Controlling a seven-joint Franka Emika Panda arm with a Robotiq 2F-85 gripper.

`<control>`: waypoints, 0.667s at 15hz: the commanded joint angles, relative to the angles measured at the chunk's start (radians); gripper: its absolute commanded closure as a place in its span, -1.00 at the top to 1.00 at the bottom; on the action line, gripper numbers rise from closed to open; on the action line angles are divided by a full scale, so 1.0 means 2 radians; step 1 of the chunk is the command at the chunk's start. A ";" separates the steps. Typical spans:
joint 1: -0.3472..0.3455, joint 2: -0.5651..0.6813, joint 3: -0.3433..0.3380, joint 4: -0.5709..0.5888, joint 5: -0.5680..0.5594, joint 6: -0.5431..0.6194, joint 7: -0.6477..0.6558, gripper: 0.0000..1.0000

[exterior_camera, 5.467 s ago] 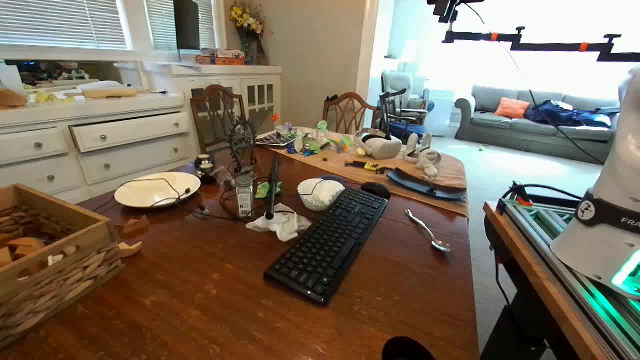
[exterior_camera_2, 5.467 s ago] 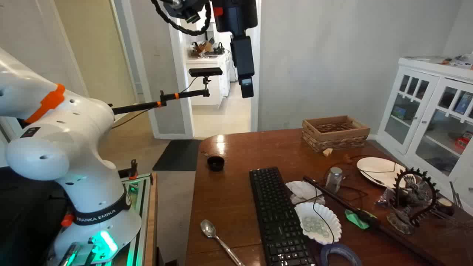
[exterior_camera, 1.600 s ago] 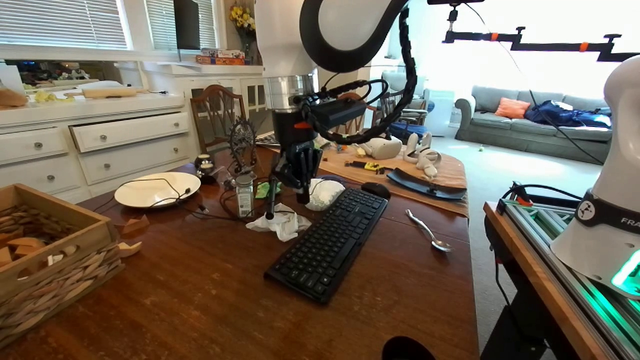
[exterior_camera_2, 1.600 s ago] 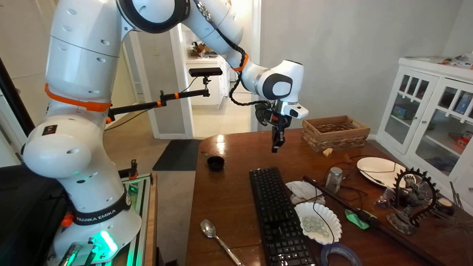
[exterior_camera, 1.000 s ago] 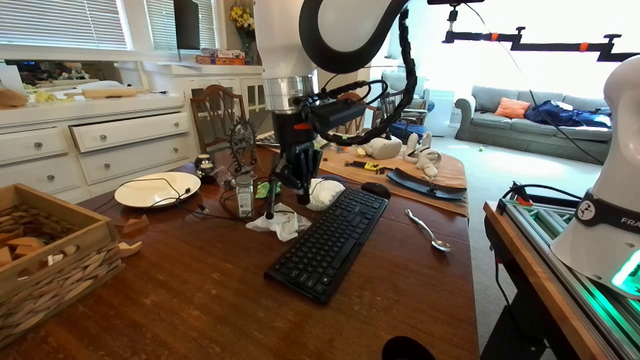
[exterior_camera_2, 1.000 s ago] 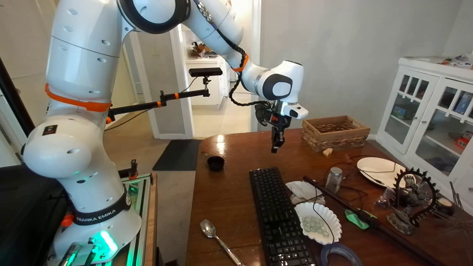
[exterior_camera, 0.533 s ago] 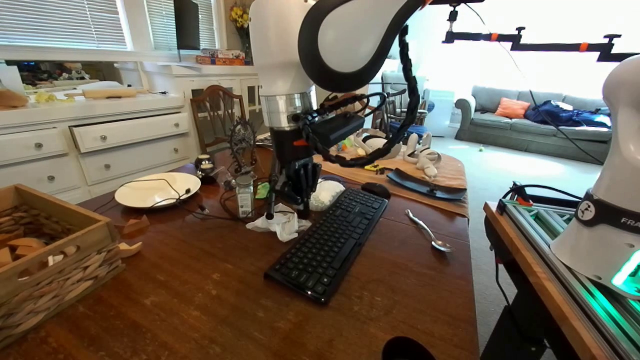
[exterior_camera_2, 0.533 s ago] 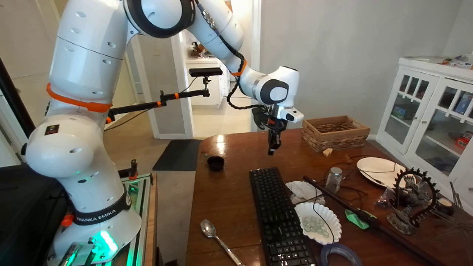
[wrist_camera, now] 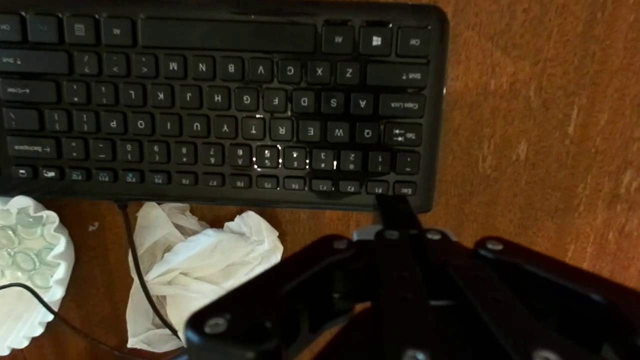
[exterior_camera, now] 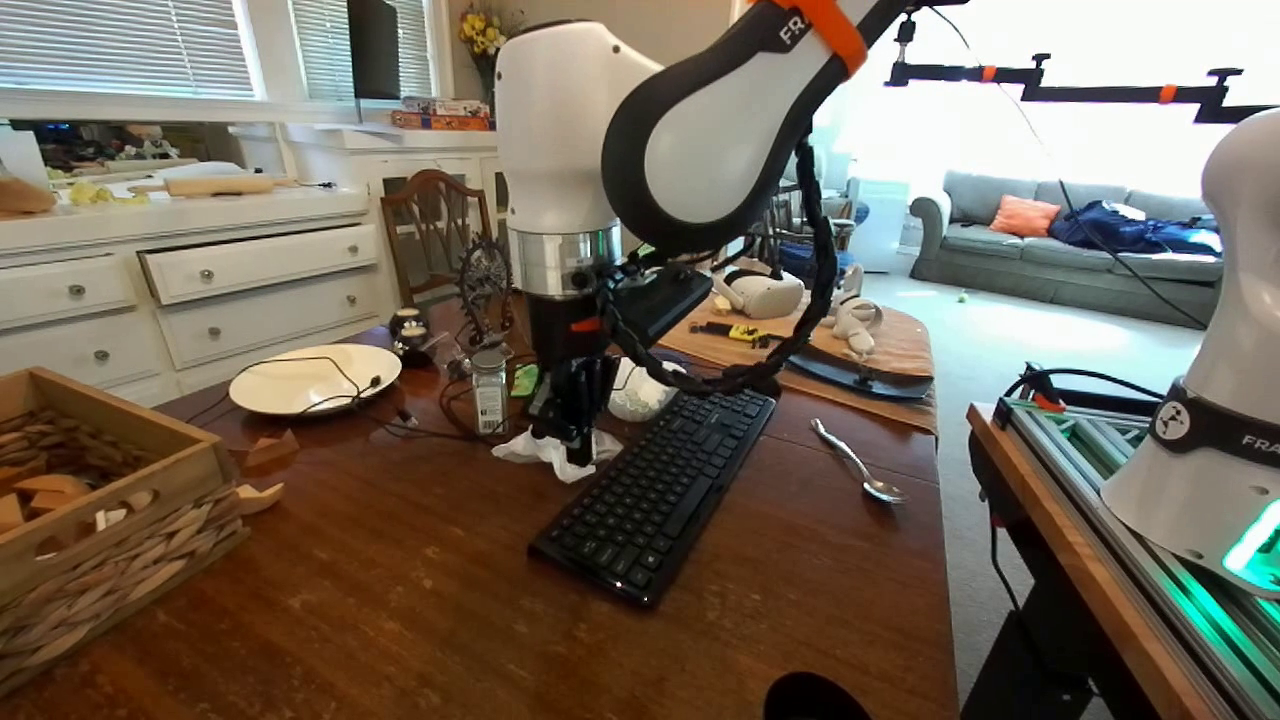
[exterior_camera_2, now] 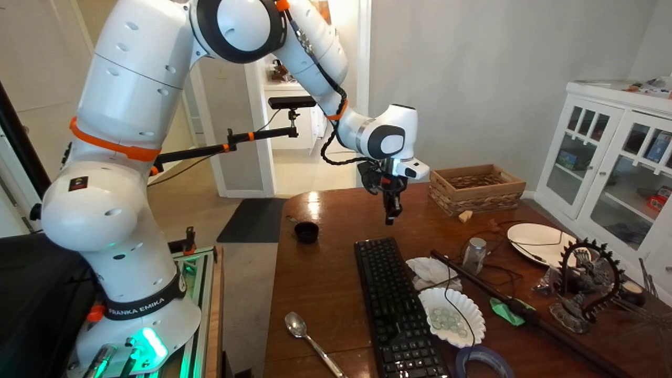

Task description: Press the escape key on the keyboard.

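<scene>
plastic keyboard (wrist_camera: 220,110), glossy wood table (exterior_camera_2: 325,273)

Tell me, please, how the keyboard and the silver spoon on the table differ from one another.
The keyboard is black, while the spoon is shiny silver. The keyboard is a broad, flat rectangle; the spoon is slim, rounded at one end. The keyboard is longer than the spoon. Both lie on the wooden table.

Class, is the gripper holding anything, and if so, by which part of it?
Nothing is held: in the wrist view the gripper has its jaws closed together, near the Esc key of the keyboard.
</scene>
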 commanded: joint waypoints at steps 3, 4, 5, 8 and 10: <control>0.035 0.024 -0.027 -0.003 -0.032 0.063 0.036 -1.00; 0.038 0.026 -0.030 -0.005 -0.033 0.077 0.038 -1.00; 0.036 0.027 -0.027 -0.008 -0.026 0.087 0.033 -1.00; 0.033 0.025 -0.025 -0.002 -0.017 0.077 0.018 -0.98; 0.033 0.025 -0.026 -0.002 -0.017 0.077 0.018 -0.98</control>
